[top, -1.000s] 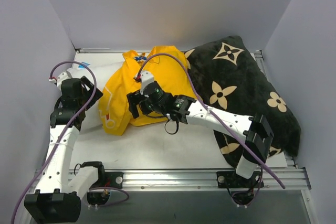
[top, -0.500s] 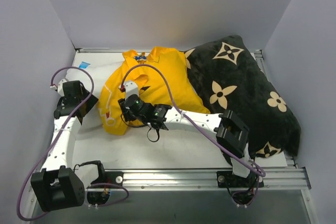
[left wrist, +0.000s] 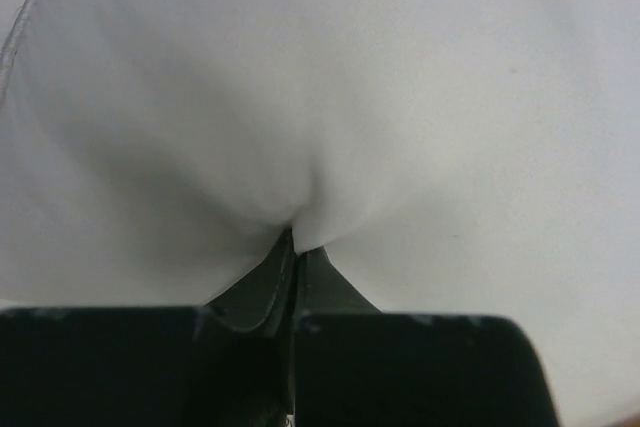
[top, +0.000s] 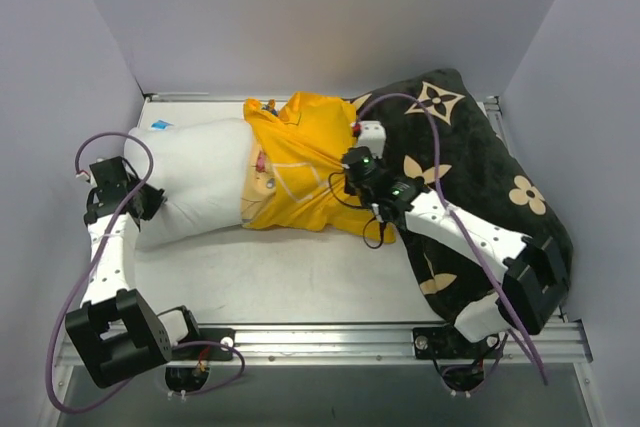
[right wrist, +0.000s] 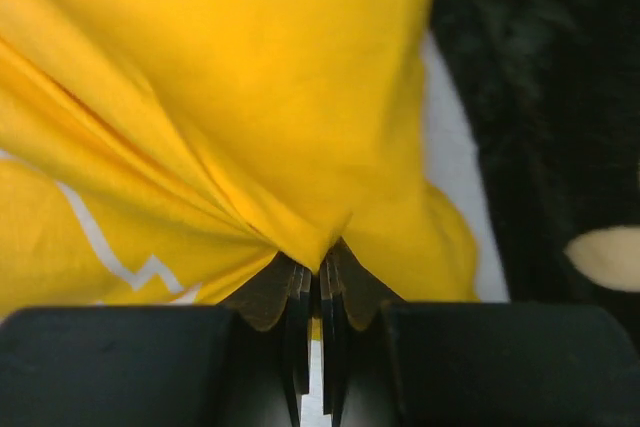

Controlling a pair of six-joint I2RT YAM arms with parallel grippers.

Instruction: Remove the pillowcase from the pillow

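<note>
The white pillow (top: 195, 177) lies across the table's left half, its left part bare. The yellow pillowcase (top: 300, 162) covers its right part, bunched towards the middle. My left gripper (top: 140, 202) is shut on a pinch of the pillow's white cloth (left wrist: 300, 232) at its left end. My right gripper (top: 350, 179) is shut on a fold of the yellow pillowcase (right wrist: 320, 247) at the case's right edge. In the right wrist view the yellow fabric (right wrist: 230, 97) is drawn taut into the jaws.
A large black pillow with tan flower marks (top: 470, 177) fills the right side, under my right arm, and shows at the right (right wrist: 560, 127) in that wrist view. White walls close in the left, back and right. Bare table (top: 290, 277) lies in front of the pillows.
Both grippers went from open to shut. The right one moved right with the yellow case, uncovering the white pillow's left part. The left one moved left and down onto the pillow's end.
</note>
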